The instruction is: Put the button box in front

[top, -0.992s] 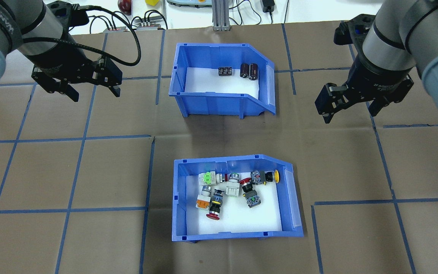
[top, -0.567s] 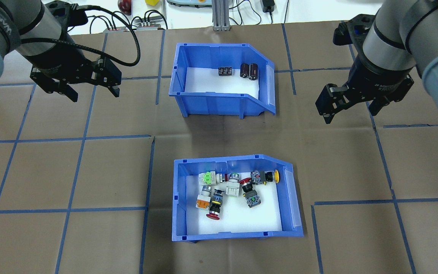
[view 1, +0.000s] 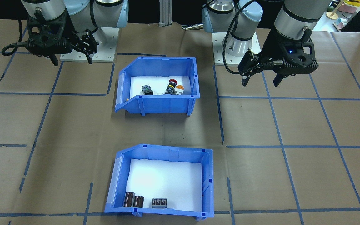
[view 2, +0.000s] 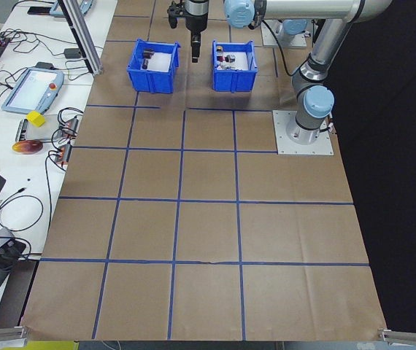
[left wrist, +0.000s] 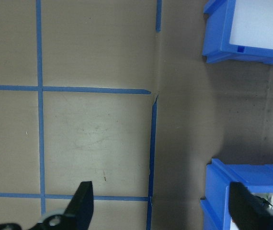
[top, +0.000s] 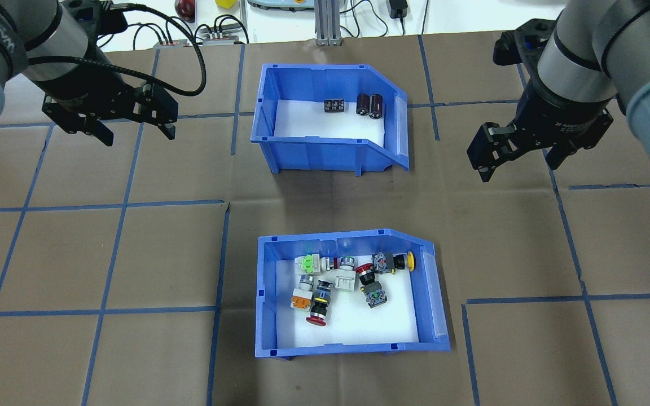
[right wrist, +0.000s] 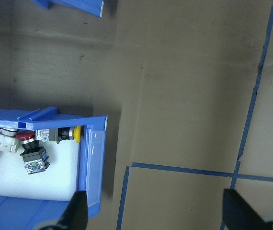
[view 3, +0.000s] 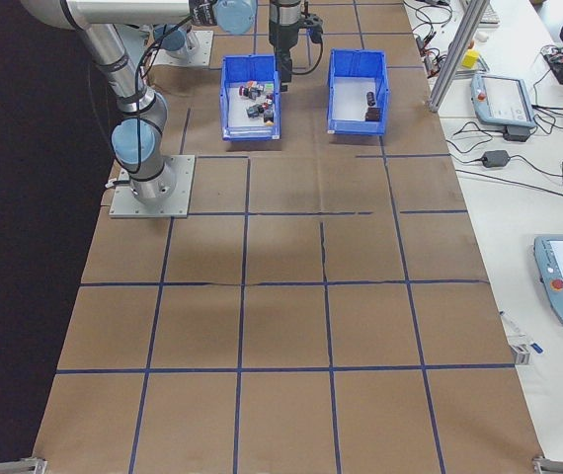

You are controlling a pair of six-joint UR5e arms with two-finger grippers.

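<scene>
We see the button box (top: 353, 296) resting on the table's near edge, close to the robot, with the other bin (top: 330, 117) nearer the far edge. Our left gripper (top: 133, 127) and right gripper (top: 519, 160) hover spread and empty, flanking the bins, presumably finished or waiting.

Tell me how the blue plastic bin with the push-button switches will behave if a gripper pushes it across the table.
The blue plastic bin with the push-button switches looks rigid and should slide rather than bend. Its loose switches may shift. Low and wide, it seems unlikely to tip.
</scene>
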